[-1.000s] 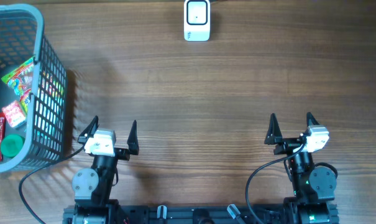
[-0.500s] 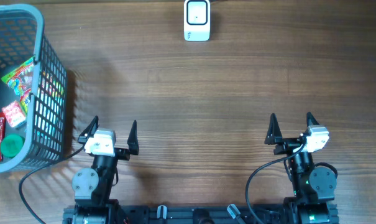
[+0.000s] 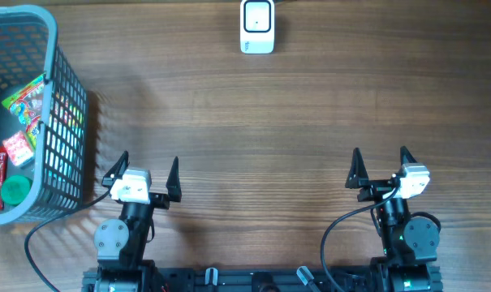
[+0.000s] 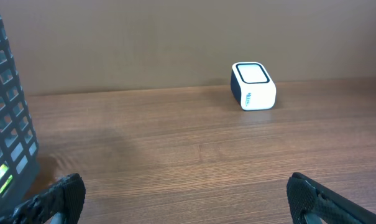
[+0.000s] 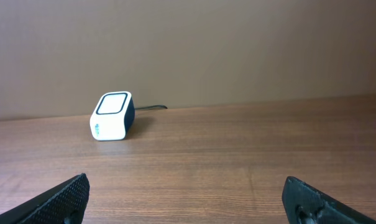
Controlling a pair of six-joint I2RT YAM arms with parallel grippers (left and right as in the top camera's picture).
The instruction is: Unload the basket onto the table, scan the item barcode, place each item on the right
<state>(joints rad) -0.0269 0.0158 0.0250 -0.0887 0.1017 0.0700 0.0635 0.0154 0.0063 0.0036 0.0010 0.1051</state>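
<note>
While both end effectors (image 3: 147,161) (image 3: 380,152) stand open, only overhead plainly shows the basket's (image 3: 62,138) snacks (image 3: 26,101).

A brown wood-grain surface (image 3: 294,113) carries a small white barcode scanner (image 3: 256,26) with a dark-framed top window at its far edge near the middle, and a grey plastic mesh basket (image 3: 65,138) standing along its left side, well apart.

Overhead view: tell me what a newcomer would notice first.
The grey basket at the left edge stands out, with colourful snack packets inside. A white scanner sits alone at the far edge, middle. Near the front, the left gripper and right gripper both stand open and empty.
</note>
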